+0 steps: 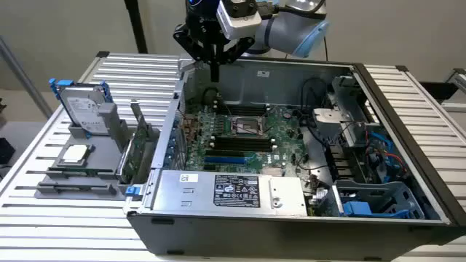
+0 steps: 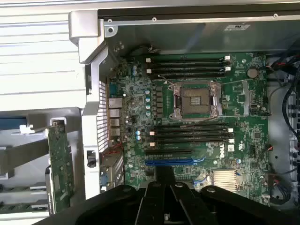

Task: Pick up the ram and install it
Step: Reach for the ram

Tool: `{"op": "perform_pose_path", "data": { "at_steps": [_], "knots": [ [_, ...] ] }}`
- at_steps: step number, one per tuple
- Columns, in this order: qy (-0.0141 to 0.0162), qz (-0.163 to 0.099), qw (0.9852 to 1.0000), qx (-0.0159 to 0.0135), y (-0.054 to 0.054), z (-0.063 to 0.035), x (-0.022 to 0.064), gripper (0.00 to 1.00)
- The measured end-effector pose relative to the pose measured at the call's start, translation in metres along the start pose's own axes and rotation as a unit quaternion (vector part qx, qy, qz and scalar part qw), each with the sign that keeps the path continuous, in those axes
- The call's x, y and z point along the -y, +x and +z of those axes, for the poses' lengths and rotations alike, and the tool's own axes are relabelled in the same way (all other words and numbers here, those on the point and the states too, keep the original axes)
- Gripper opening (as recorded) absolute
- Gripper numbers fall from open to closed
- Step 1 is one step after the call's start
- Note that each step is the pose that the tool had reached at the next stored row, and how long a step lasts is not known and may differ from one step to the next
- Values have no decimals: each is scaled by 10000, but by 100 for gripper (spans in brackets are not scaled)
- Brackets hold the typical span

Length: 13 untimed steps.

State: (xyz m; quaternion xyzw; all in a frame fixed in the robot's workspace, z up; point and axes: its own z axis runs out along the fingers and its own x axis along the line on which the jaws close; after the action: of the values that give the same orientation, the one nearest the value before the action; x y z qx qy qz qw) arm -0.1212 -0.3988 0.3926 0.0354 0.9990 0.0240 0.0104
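My gripper (image 1: 215, 59) hangs over the far left corner of the open computer case (image 1: 291, 76), above the green motherboard (image 1: 280, 123). It is shut on nothing; the thin dark stick that hangs straight down is its own closed fingers. In the wrist view no ram shows between the black fingers (image 2: 185, 201). The gripper is well above the board, over the blue slot (image 2: 168, 162). The board's black ram slots (image 2: 192, 133) lie beside the CPU socket (image 2: 197, 101), with another set (image 2: 187, 65) on the socket's other side.
A grey rack (image 1: 80, 190) at the exterior view's left holds a hard drive in a blue frame (image 1: 78, 106), a green expansion card (image 1: 138, 144) and a chip (image 1: 75, 154). The power supply (image 1: 233, 191) fills the case's near side. Cables and drive bays (image 1: 364, 147) crowd its right.
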Motion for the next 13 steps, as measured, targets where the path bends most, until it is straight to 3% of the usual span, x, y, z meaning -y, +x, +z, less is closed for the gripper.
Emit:
{"op": "perform_pose_path", "data": {
  "at_steps": [13],
  "knots": [
    [0,0,10000,0,0,0,0,0]
  ]
}}
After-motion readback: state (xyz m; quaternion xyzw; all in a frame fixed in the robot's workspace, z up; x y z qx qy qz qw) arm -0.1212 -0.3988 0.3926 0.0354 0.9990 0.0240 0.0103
